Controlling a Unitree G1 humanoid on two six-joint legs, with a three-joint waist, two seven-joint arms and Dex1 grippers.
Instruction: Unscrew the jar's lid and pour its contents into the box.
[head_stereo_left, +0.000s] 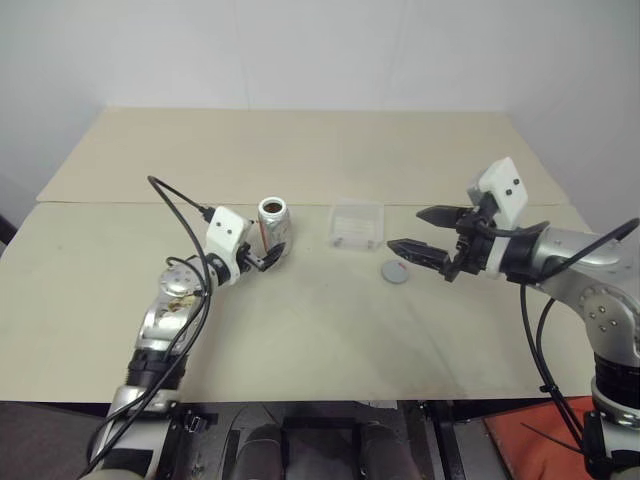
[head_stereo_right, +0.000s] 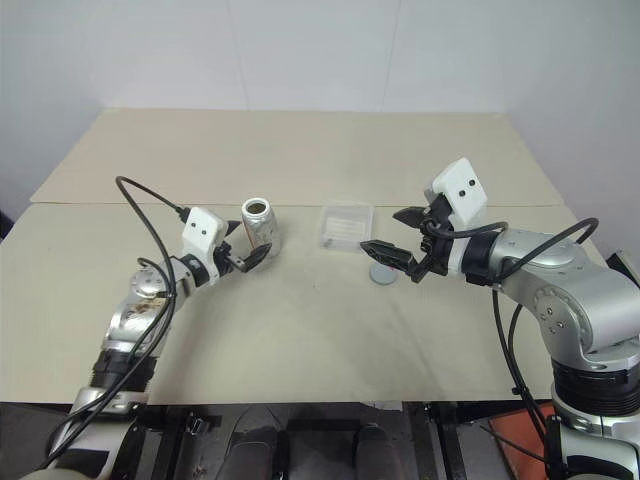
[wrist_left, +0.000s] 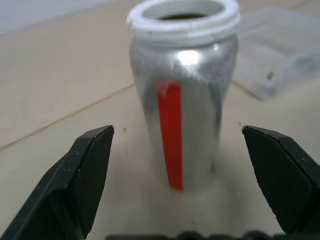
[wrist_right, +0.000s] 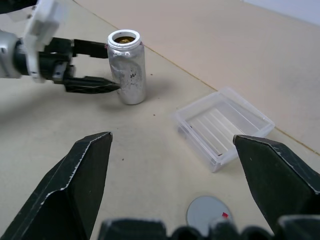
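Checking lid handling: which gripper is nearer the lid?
Right. The right gripper hovers open just beside and above the lid; the left gripper is open at the jar, across the table.

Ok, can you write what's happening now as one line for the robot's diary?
jar: upright, uncapped | lid: on table | box: empty | left gripper: open beside jar | right gripper: open, above lid

left gripper (head_stereo_left: 268, 256) jaws apart, right gripper (head_stereo_left: 418, 232) jaws apart

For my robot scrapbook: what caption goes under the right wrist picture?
Open jar stands by the open left gripper; lid lies near the box.
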